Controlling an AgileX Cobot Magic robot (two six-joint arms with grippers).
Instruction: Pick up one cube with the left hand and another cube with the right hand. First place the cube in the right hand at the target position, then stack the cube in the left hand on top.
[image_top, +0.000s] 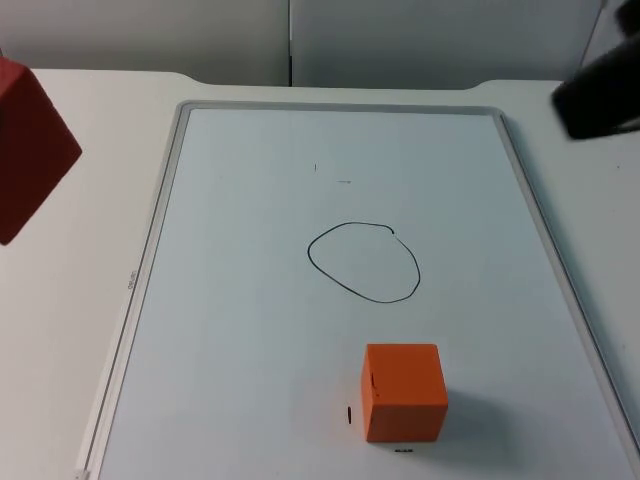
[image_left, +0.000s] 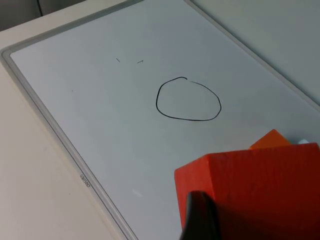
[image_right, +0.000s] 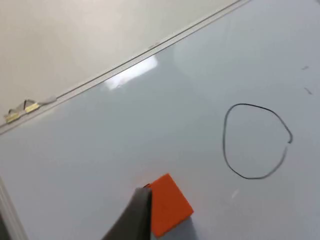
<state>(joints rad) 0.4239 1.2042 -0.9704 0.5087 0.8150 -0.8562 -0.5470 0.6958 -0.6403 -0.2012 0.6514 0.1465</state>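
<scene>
From the top view we see the orange cube (image_top: 403, 392) lying on the whiteboard (image_top: 240, 300) just below the drawn circle (image_top: 364, 262), the target, while a red cube (image_top: 30, 150) hangs well off to the circle's left, lifted clear of the board, presumably so the first cube can be placed first. In the left wrist view the left gripper (image_left: 200, 217) sits closed on the red cube, which juts out beyond the fingertip — the circle lies ahead of it. In the right wrist view the right gripper (image_right: 135, 217) has the orange cube just beside its fingertip, short of the circle; its jaws stand well open, and they hold nothing.
</scene>
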